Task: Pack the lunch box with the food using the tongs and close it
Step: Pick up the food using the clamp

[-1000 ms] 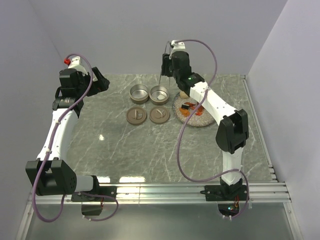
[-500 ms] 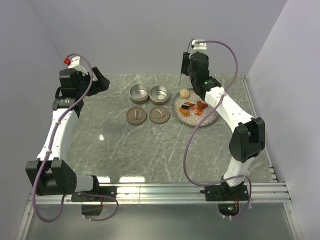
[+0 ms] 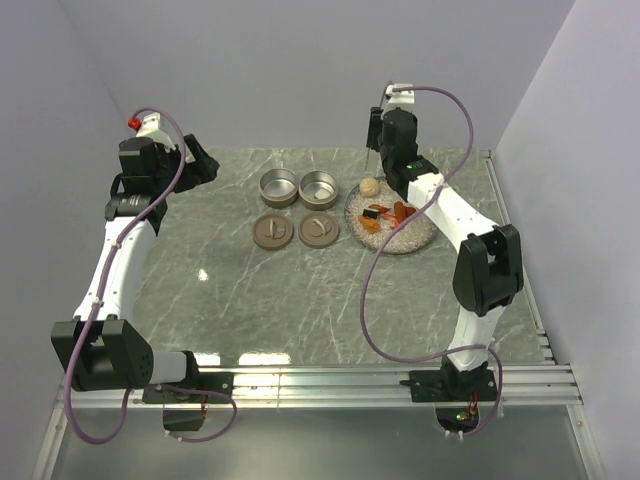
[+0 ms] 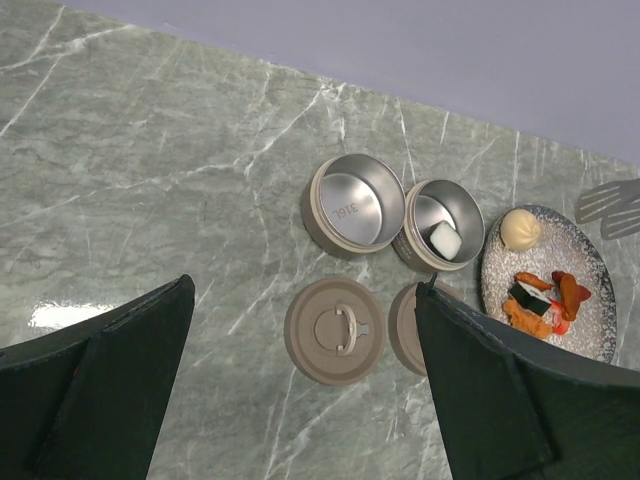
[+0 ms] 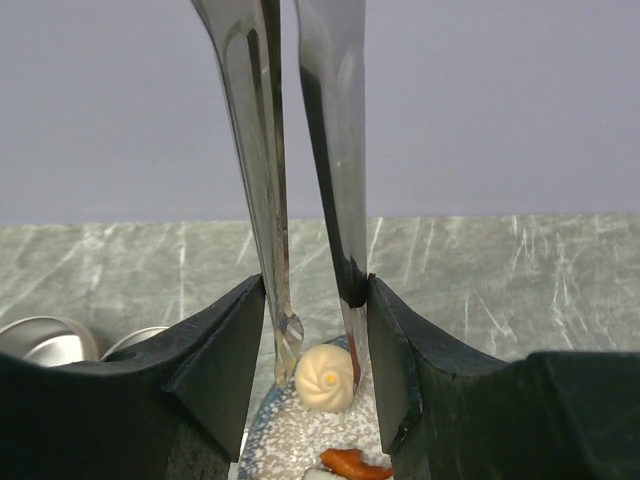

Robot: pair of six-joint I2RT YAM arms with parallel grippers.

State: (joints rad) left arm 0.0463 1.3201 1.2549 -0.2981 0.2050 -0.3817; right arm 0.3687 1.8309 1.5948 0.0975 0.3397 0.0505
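My right gripper (image 3: pixel 380 135) (image 5: pixel 313 305) is shut on the slim grey tongs (image 3: pixel 369 160) (image 5: pixel 262 190), which hang point-down over the back of the speckled plate (image 3: pixel 408 238) (image 5: pixel 290 440). Their two tips stand either side of the beige ball (image 3: pixel 369 187) (image 5: pixel 325 378), slightly apart from it. Orange-red bits (image 3: pixel 402 212) (image 4: pixel 567 294) and a dark block (image 4: pixel 524 297) lie further along the plate. The lunch box is two round metal tins (image 3: pixel 278 186) (image 3: pixel 319 187). The right tin (image 4: pixel 444 226) holds a white piece (image 4: pixel 444 240). My left gripper (image 3: pixel 197 165) (image 4: pixel 300 400) hangs open and empty, high at the far left.
Two brown lids (image 3: pixel 272 231) (image 3: pixel 318 230) with fold-down handles lie flat in front of the tins. The left tin (image 4: pixel 352 205) is empty. Grey walls close off the back and both sides of the marble table (image 3: pixel 250 300).
My right arm has swung right with the tongs, from above the right tin to the back of the plate, uncovering the beige ball. The left arm has not moved.
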